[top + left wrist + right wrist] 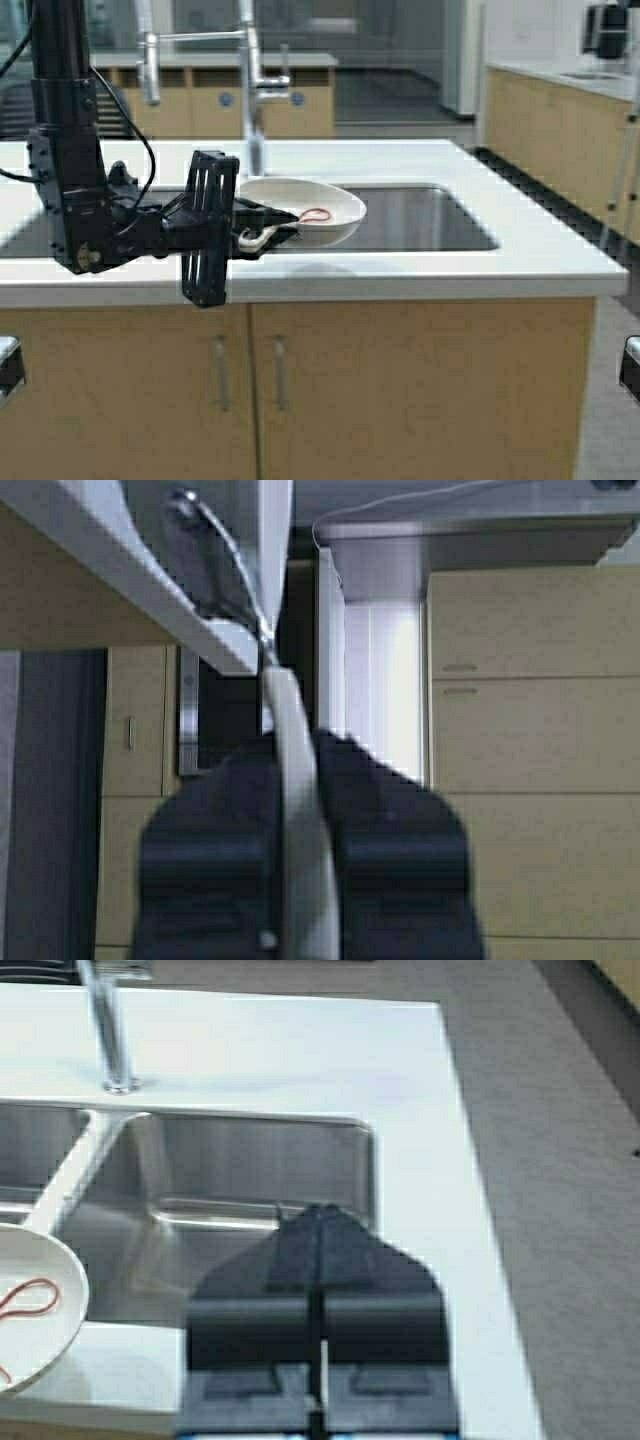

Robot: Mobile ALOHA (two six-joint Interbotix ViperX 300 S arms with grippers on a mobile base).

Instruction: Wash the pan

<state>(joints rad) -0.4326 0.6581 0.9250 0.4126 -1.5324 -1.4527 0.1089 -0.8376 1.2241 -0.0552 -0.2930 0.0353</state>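
Held by the left gripper [262, 232], the pan [305, 209]: a small, shallow white frying pan with a red loop mark [315, 214] inside, hanging roughly level over the near edge of the sink [420, 220], partly above the front strip of the counter [400, 275]. Fingers [385, 850] clamped on the short white handle [295, 810], seen edge-on in the left wrist view. Judged light and rigid, easy for one arm to carry, but smooth-coated and likely slippery once wet. Handle the sensible place to hold, close to the bowl to limit tipping; any twist in the grasp apt to let the bowl roll. Tap [250, 90] standing behind the sink. Right gripper [318, 1260] held back short of the counter, fingers pressed together on nothing.
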